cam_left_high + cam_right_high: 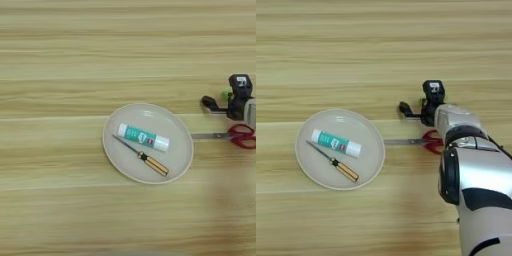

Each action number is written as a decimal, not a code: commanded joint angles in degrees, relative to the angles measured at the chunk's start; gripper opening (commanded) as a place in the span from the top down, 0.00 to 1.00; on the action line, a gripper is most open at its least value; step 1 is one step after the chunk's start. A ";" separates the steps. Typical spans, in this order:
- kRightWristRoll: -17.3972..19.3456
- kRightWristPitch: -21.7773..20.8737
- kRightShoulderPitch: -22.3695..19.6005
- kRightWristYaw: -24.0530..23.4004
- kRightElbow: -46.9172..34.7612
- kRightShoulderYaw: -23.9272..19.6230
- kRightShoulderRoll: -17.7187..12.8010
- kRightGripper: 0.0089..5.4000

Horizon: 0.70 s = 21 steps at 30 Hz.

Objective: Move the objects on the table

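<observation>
On the wooden table [60,60] a beige plate [177,165] holds a white glue stick [143,137] with a teal label and a thin screwdriver [145,158] with a yellow handle. Scissors [235,136] with red handles lie just right of the plate, their blade pointing at it. My right gripper [420,100] hovers just behind the scissors, to the right of the plate. It is shut on a small bright green bar [227,93], of which only a bit shows between the black fingers [404,108].
My silver forearm [471,170] comes up from the bottom right and covers that corner of the table and part of the scissors' handles.
</observation>
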 commanded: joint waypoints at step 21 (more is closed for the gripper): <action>-2.60 1.07 -2.19 6.07 -1.81 4.63 -0.26 0.01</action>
